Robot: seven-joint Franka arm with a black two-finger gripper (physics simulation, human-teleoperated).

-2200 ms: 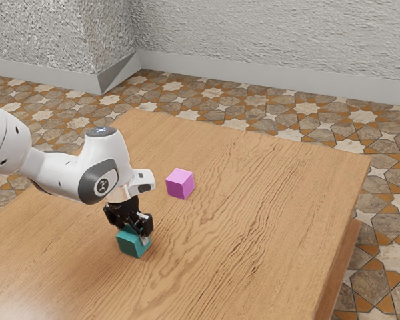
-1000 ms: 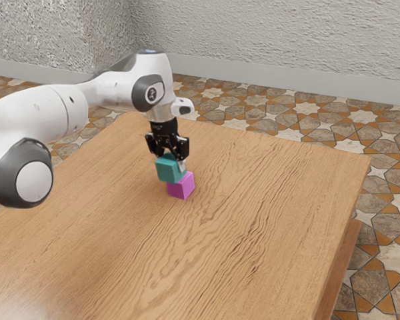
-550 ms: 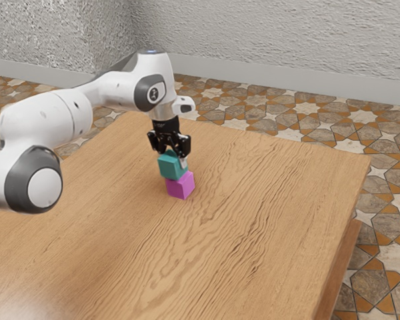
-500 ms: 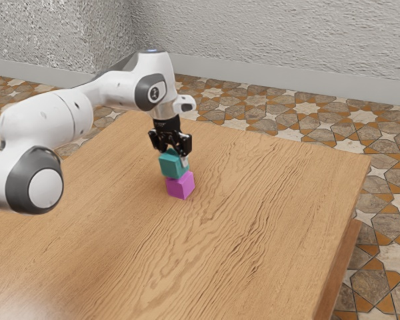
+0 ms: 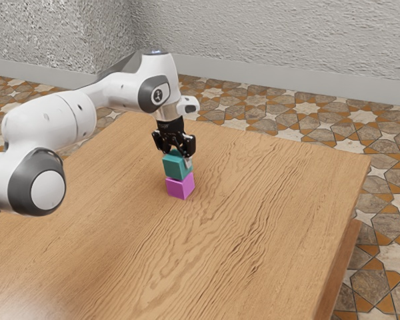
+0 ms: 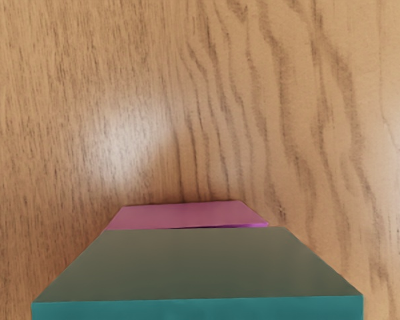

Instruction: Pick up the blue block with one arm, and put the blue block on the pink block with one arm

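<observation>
Finding 1, grasp: the gripper [image 5: 176,155] stands vertical over the stack, its jaws narrowly parted and closed on the upper sides of the blue block [image 5: 175,168], which reads teal in these renders. Both fingers appear to touch it from opposite sides.

Finding 2, position: the blue block sits directly beneath the jaws and directly above the pink block [image 5: 180,187], near the middle of the table [image 5: 253,220]. In the exterior view the two appear to touch, with the upper block offset slightly toward the exterior view's left. The block is a cube, so no long axis governs the grasp, and only one arm is in play.

Finding 3, wrist view: the blue block [image 6: 197,273] lies just under the hand, with a strip of the pink block [image 6: 187,215] projecting beyond its far edge. This confirms some offset.

Finding 4, limits: the seam between the blocks is too fine to confirm full seating. The pink block's other faces are covered in the wrist view.

Assessment: release looks due, and the overhang is the risk to watch
</observation>
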